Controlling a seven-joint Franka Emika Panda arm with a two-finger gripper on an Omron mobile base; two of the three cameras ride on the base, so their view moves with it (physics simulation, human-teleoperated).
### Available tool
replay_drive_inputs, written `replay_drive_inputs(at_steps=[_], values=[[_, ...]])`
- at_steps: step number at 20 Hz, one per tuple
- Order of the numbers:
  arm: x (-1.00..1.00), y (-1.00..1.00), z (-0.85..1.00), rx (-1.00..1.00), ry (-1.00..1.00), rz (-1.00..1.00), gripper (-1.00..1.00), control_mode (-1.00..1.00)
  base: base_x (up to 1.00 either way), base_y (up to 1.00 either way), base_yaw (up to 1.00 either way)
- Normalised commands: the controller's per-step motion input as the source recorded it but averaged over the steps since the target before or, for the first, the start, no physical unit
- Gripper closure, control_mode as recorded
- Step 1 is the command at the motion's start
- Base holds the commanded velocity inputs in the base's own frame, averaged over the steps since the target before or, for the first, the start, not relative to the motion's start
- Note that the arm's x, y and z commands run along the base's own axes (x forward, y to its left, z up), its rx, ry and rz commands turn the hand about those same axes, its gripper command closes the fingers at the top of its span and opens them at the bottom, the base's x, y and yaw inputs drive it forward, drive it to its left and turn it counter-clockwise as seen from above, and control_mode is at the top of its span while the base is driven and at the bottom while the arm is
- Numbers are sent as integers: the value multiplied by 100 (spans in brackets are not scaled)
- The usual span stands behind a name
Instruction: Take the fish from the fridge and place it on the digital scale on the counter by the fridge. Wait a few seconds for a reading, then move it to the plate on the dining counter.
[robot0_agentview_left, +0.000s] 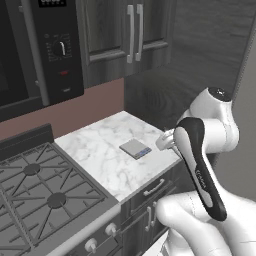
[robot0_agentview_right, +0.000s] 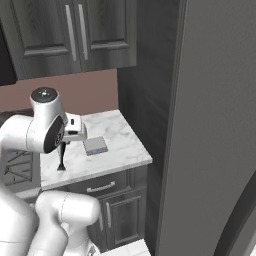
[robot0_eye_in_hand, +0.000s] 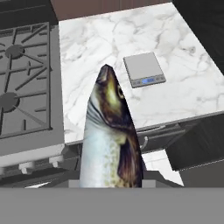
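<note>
While the slender dark-backed, pale-bellied fish (robot0_eye_in_hand: 111, 135) hangs tail-down from the two-finger gripper (robot0_agentview_right: 64, 142), which is clenched on its body behind the head, it hovers above the short white grey-veined marble counter (robot0_agentview_left: 100, 150), near but not over the small flat grey digital scale (robot0_eye_in_hand: 143, 69). A loose pinch on the slippery body could let it slip, or a swinging fish could land half off the slab. The white arm is folded tight, elbow raised, wrist bent downward beside the tall grey fridge (robot0_agentview_right: 215, 125)
</note>
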Motion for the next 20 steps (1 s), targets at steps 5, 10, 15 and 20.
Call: replay_drive_inputs(at_steps=[5, 10, 15, 20], values=[[0, 0, 0, 0, 0, 0, 100, -100, 0, 0, 0], [-19, 0, -2, 0, 0, 0, 100, -100, 0, 0, 0], [0, 0, 0, 0, 0, 0, 100, 100, -100, 0, 0], [0, 0, 0, 0, 0, 0, 100, 100, -100, 0, 0]])
